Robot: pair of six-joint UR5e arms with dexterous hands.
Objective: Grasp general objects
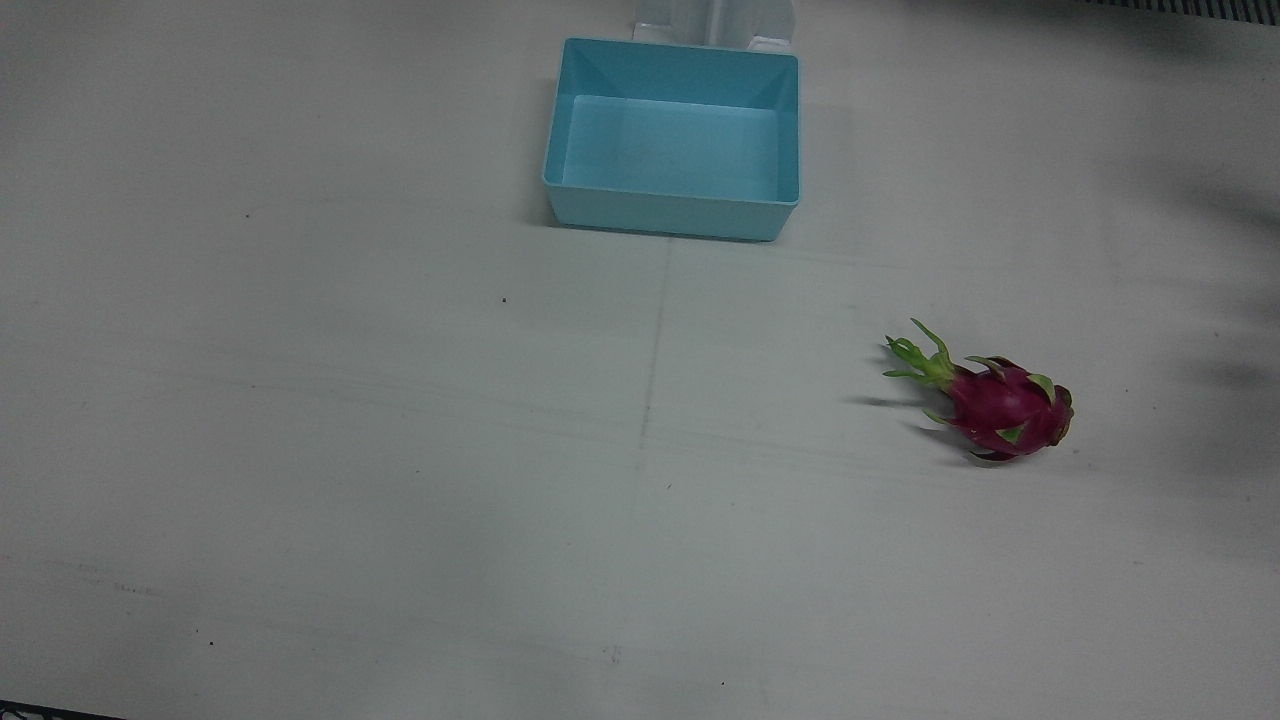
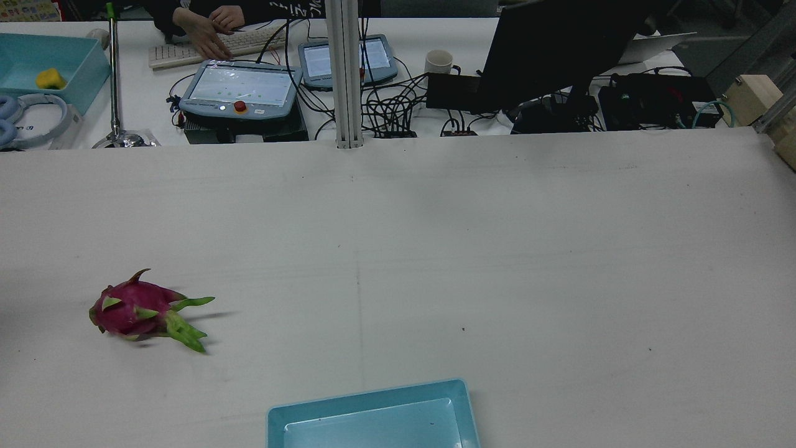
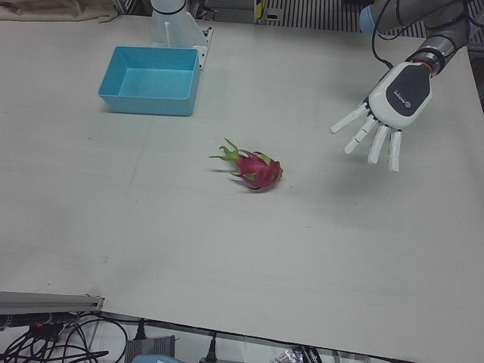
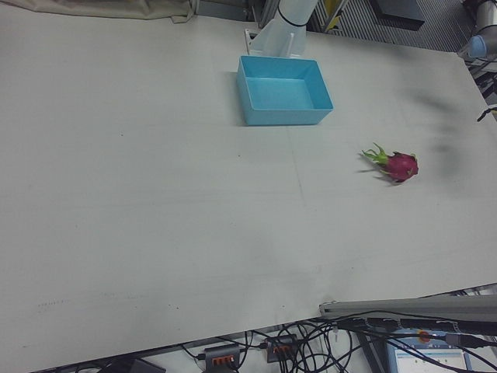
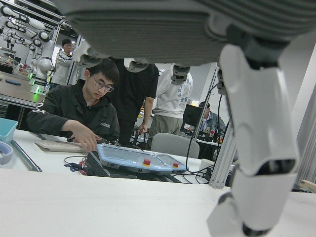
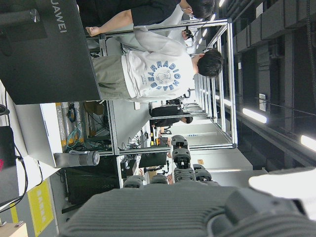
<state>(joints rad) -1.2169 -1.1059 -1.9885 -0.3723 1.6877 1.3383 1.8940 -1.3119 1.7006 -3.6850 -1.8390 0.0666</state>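
Observation:
A magenta dragon fruit (image 1: 1000, 405) with green leafy tips lies on its side on the white table, on the robot's left half (image 2: 130, 311) (image 3: 257, 170) (image 4: 400, 165). My left hand (image 3: 389, 106) hovers above the table beside and well apart from the fruit, fingers spread and pointing nearly level, holding nothing. In the left hand view its palm (image 5: 197, 29) fills the top and one finger (image 5: 256, 148) hangs at the right. My right hand (image 6: 197, 207) shows only in its own view, raised, fingers extended and empty. The fruit is not visible from either hand camera.
A light blue bin (image 1: 670, 212) stands near the robot's pedestals, empty (image 3: 147, 102) (image 4: 283, 115) (image 2: 367, 393). Beyond the table's far edge are teach pendants (image 2: 239, 87), a keyboard, a monitor (image 2: 559, 50), cables, an aluminium post (image 2: 345, 74) and a seated person (image 5: 79, 108).

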